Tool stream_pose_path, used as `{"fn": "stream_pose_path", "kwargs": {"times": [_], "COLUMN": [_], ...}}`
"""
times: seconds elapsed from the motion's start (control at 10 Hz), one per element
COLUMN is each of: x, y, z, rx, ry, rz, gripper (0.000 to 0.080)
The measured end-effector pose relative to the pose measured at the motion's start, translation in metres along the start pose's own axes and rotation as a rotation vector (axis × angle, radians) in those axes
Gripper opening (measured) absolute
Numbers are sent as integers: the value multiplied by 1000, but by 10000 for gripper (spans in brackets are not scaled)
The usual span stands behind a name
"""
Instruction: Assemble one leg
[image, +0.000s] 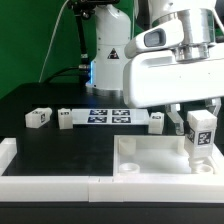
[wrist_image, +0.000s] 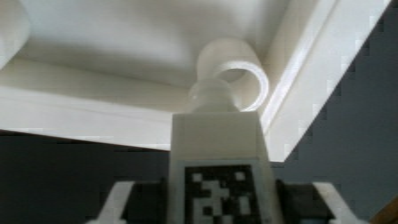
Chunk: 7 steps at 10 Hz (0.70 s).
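Note:
My gripper (image: 200, 117) is shut on the leg (image: 201, 138), a small white block with a black-and-white tag, and holds it upright over the right part of the white tray (image: 140, 165). The leg's lower end is down at the tray's rim level. In the wrist view the leg (wrist_image: 222, 165) runs up between my fingers (wrist_image: 128, 200), and its far end meets a round corner socket (wrist_image: 231, 78) of the tray (wrist_image: 107, 60). I cannot tell whether the leg's end is seated in the socket.
Three more small white legs lie on the black table: two at the exterior view's left (image: 38, 118) (image: 65, 119), one behind the tray (image: 157, 121). The marker board (image: 108, 116) lies between them. A white barrier (image: 45, 183) runs along the front left.

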<state>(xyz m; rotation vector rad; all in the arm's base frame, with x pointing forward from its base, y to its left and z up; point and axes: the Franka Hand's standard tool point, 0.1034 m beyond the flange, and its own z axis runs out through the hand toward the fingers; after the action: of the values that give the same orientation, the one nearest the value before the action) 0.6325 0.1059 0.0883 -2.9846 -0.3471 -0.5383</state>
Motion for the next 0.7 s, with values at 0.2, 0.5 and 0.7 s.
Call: {"fn": "stream_pose_path", "kwargs": {"times": [0.2,0.5,0.7], "x": [0,1,1], "y": [-1,-6,-9], "z": [3,3,4], "rx": [-1,-3,-1], "ry": [10,32,32], "rz": [-2,-9,-13], "gripper": [290,290,290]}}
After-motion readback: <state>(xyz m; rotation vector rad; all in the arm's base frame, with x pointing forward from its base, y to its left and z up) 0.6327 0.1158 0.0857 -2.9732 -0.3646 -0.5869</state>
